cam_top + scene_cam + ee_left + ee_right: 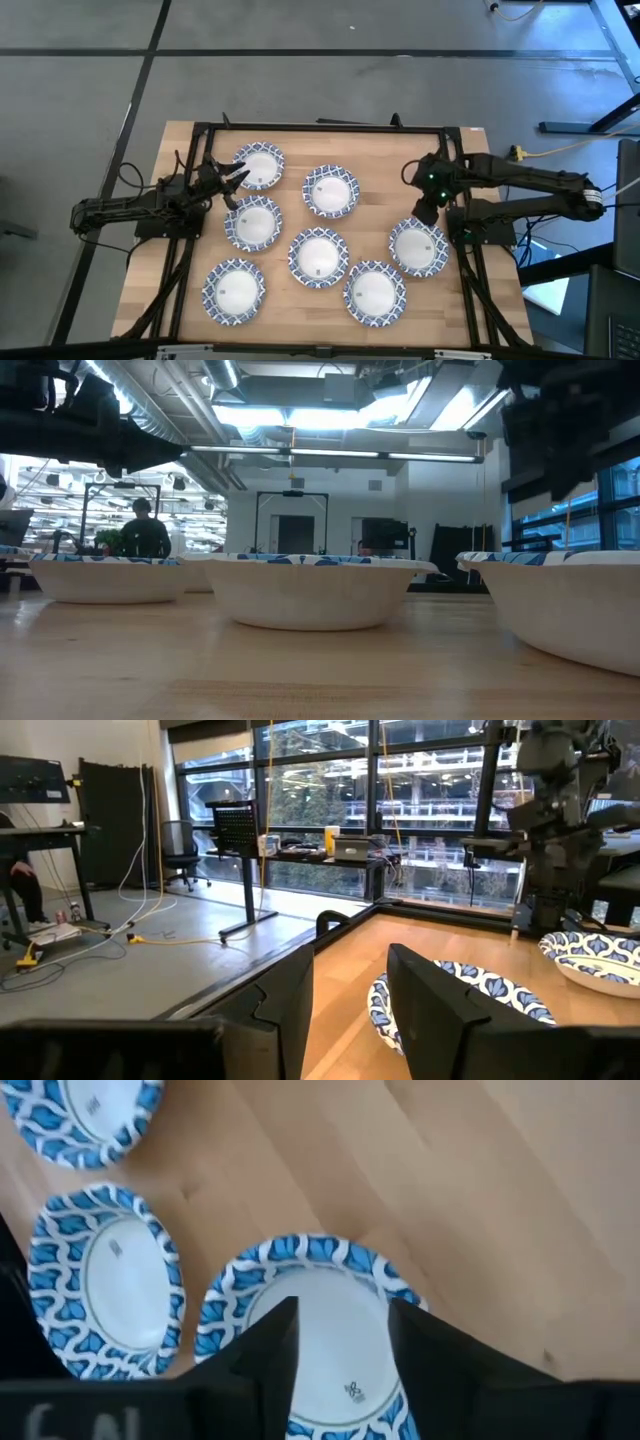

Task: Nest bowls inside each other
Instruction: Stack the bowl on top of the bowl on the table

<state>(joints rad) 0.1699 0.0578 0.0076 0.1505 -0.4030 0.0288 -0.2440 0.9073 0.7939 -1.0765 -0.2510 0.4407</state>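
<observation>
Bowl (320,1340) | under open right gripper (340,1330); untouched

Left end effector (236,177) and right end effector (424,213) both hover well above the table, fingers parted

In the right wrist view, the right end effector (340,1342) covers part of the bowl (300,1295) beneath it. A second bowl (85,1115), farther from it, is cut by the frame edge. In the low view, the nearest bowl (575,600) runs off the edge.
</observation>
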